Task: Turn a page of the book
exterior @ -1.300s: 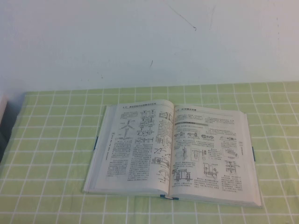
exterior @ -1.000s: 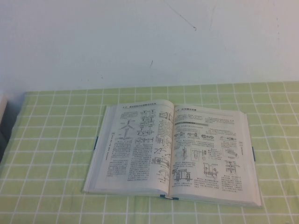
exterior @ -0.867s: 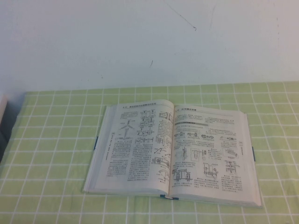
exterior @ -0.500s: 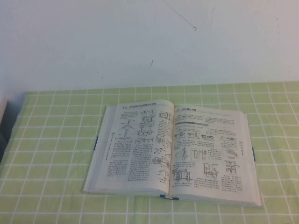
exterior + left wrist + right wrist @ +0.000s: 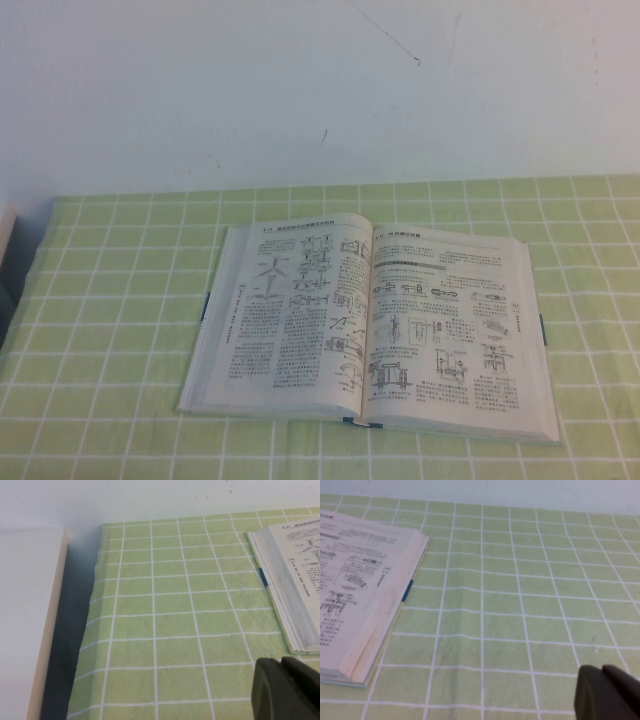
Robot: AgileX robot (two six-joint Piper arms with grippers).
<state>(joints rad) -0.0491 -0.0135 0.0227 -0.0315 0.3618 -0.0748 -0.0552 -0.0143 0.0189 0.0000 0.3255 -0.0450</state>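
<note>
Well apart: book (image 5: 370,325) open flat; left gripper (image 5: 287,690), right gripper (image 5: 605,692) both shut.

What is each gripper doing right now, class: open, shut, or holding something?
Left gripper: shut; holding nothing, left of the thick white-paged book.
Right gripper: shut; holding nothing, right of it.

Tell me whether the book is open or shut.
Open: the book lies flat on the green checked tablecloth, both printed pages facing up. Neither hand touches it; left hand and right hand sit beside it.
</note>
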